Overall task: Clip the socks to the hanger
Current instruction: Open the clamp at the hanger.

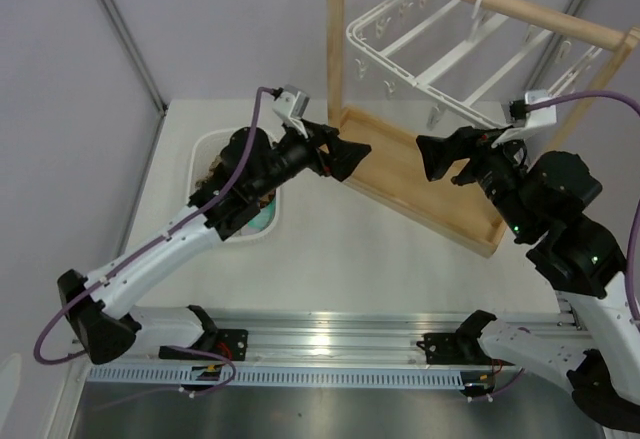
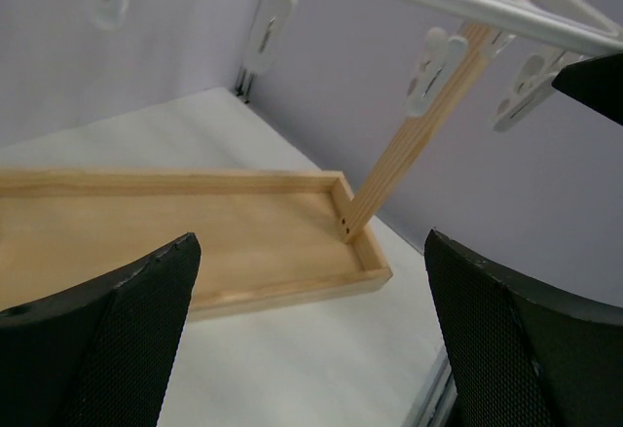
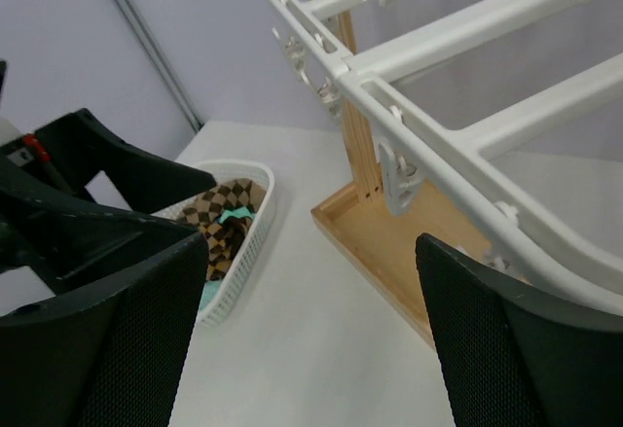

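Left end effector and right end effector gape wide, empty, facing across the wooden tray; socks sit in the basket, hanger overhead.

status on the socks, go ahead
Left tool, right tool open, empty. Socks in basket, hanger bare. Nothing blocking.

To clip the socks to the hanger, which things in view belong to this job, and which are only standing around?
Belong to the job:
- the socks, lying in the basket
- the hanger, hooked over the stand's rod

Only standing around:
- the white mesh basket
- the wooden stand
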